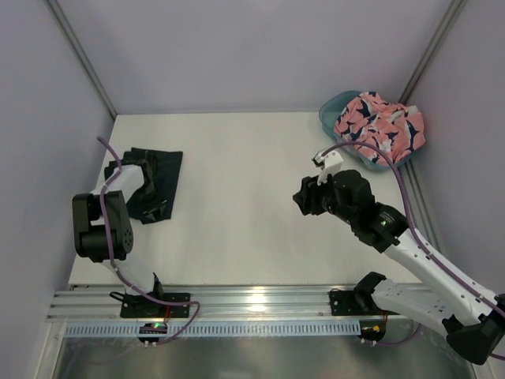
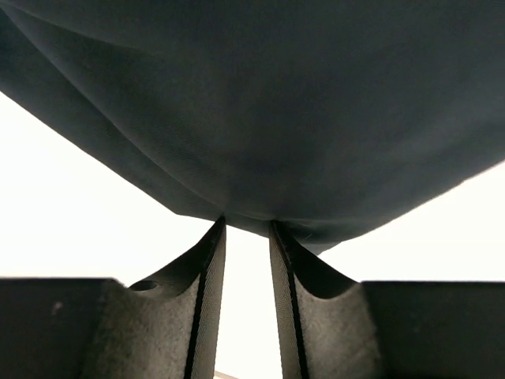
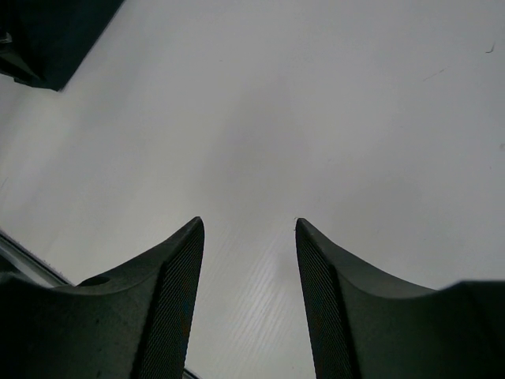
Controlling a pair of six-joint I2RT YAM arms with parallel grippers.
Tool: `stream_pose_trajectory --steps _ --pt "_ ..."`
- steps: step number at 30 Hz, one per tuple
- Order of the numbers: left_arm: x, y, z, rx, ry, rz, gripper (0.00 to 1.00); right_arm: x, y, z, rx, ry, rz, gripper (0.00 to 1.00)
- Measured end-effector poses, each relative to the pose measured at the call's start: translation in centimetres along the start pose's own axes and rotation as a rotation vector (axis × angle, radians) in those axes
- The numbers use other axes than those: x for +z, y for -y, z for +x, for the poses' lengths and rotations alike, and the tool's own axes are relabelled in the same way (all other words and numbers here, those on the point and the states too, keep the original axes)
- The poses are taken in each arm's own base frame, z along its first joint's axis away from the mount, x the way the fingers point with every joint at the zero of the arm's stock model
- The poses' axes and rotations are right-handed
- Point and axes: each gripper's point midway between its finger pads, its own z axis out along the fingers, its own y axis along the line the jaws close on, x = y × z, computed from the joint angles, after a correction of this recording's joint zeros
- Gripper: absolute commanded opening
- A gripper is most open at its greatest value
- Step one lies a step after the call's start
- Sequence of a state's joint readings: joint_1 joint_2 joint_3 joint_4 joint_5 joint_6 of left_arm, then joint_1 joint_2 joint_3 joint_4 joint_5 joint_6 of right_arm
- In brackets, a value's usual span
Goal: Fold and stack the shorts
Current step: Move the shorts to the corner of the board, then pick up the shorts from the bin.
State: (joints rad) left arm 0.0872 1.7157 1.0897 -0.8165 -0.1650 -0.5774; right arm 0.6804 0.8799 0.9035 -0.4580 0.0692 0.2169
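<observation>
ahead of the left fingers: dark shorts (image 2: 260, 110) fill the upper wrist view, their near edge right at the fingertips
left gripper (image 2: 247, 225): jaws narrow, with a slim strip of white table showing between them; both tips touch the cloth's edge; i cannot tell whether a fold is pinched there or only butted against
left fingers (image 2: 207, 268): ribbed pads face inward; no cloth is visible down in the gap itself
below the right fingers: bare table (image 1: 237, 158) and nothing else; a dark corner of the same shorts sits far off to the upper left of that wrist view
right gripper (image 3: 248, 225): jaws wide apart, holding and touching nothing, well away from either pair
pink shorts (image 1: 379, 126): patterned pair bunched in the teal tub (image 1: 333, 106), beyond and to the outside of the right fingers, not yet folded
handling, dark pair: judged light, limp and thin; it shows soft creases and will sag and drag rather than keep its shape; smooth weave, so a shallow nip may slip off
where to take hold: judged best at a hem or corner with pads well over the edge, catching all layers, so the fold carries across without peeling open
handling, pink pair: judged just as soft; pinch a raised ridge of the bunch and lift it free of the tub rim
</observation>
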Motion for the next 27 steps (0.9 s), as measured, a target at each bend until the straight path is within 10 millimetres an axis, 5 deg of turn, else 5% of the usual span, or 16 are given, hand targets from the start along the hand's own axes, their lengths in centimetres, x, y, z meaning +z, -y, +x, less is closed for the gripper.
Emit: stream_pose_trajectory --steps 5,10,13,16,22,27 --pt "-3.4 1.1 -1.3 -0.008 0.062 0.091 0.39 1.7 1.9 0.1 0.011 -0.040 0.091 0.61" --pt "-12.2 6.7 -3.8 0.063 0.270 0.373 0.50 3.7 7.9 -4.8 0.057 -0.018 0.279 0.71" --pt "-16.8 11.6 -0.9 0.215 0.337 0.545 0.57 3.8 13.6 -7.7 0.113 0.022 0.419 0.77" --pt "-18.6 15.7 3.7 0.379 0.320 0.663 0.99 4.3 19.0 -9.7 0.165 0.034 0.544 0.82" --pt "-18.8 19.5 11.0 0.536 0.251 0.780 0.99 7.8 27.2 -9.4 0.262 -0.028 0.676 0.88" --pt "-20.7 21.7 12.9 0.569 0.266 0.877 0.99 10.2 33.0 -6.5 0.337 -0.107 0.746 0.88"
